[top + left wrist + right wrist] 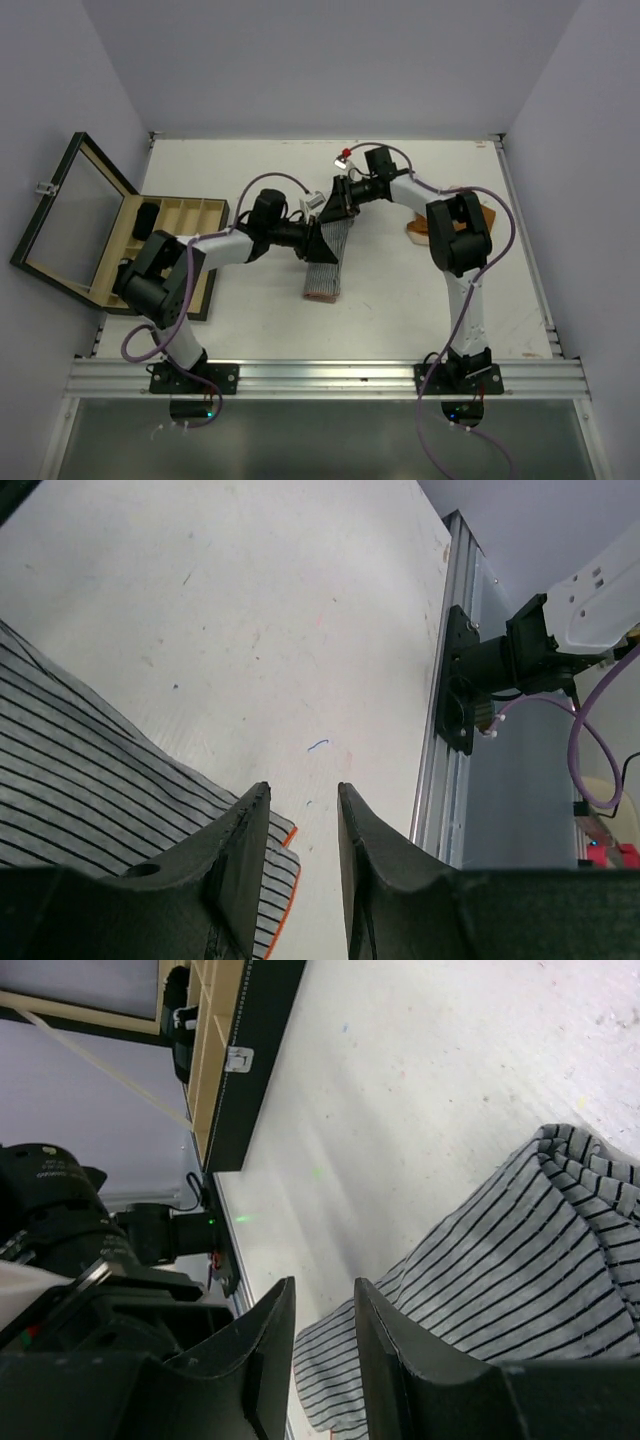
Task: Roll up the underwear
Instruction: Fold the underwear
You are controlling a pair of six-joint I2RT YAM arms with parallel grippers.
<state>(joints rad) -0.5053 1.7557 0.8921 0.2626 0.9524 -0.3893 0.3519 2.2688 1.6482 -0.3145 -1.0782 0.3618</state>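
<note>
The grey striped underwear [322, 268] lies as a long folded strip in the middle of the table, its orange-trimmed end toward the near edge. My left gripper [318, 243] hovers over the strip's left side; in the left wrist view the left gripper [303, 800] is open, bare table shows through the gap, and the striped cloth [90, 770] lies under its left finger. My right gripper [335, 205] is at the strip's far end. In the right wrist view the right gripper [325, 1295] is open above the striped cloth [520, 1260], holding nothing.
A wooden compartmented box [170, 232] with its glass lid [70, 215] swung open stands at the left, a black garment [148, 218] in one compartment. An orange-brown garment [416, 230] lies by the right arm. The aluminium rail [330, 378] runs along the near edge.
</note>
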